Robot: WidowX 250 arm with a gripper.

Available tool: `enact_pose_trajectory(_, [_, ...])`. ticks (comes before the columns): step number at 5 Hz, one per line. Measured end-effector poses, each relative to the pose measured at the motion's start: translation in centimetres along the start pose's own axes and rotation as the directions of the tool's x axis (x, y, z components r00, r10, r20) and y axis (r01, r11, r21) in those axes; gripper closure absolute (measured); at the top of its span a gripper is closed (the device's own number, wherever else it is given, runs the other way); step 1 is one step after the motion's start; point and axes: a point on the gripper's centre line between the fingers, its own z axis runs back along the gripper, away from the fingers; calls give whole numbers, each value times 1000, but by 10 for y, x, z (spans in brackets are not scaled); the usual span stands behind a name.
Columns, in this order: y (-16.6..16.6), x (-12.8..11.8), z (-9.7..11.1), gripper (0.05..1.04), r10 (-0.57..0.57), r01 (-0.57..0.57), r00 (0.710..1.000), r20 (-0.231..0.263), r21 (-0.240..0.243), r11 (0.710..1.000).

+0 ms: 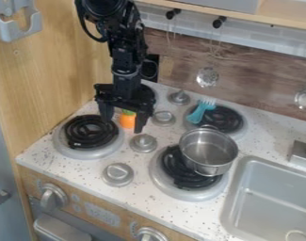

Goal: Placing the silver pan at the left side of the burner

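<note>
Speckled counter (73, 167), silver pan (210, 147) overhanging burner (156, 176) edge

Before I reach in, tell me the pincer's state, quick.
Pincer: open, fingers spread apart, with an orange toy showing between them; not holding the pan.

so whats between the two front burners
Camera view: a silver knob and, closer to the front, a second knob stand between the front left burner and the front right burner.
</note>
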Motion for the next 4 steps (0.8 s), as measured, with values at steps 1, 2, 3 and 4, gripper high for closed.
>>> enact_pose_trajectory(1, [-1,-7,-10,84,1,-1,999,-32,-3,1000])
enact_pose_trajectory(2, [-22,-9,-13,84,-60,60,998,-29,-11,998])
enact_pose_trajectory(3, [-76,-5,9,84,-182,184,982,39,-48,982])
enact_pose_trajectory(4, [-115,-9,24,84,-251,257,966,68,-93,962])
